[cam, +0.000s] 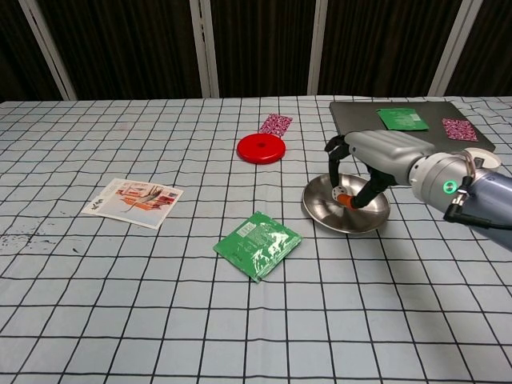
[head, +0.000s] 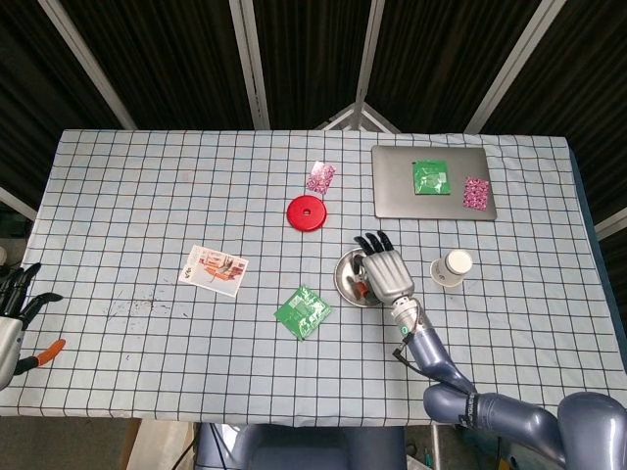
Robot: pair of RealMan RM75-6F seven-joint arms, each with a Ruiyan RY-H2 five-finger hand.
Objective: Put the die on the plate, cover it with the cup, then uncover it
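Silver-grey right hand (cam: pixel 382 154) with black fingers (head: pixel 370 242), orange thumb tip, green wrist light, blue-grey forearm.

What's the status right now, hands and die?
Right hand over plate, pinching die. Left hand idle at table edge, holding nothing. Cup upside down right of plate, nothing blocking.
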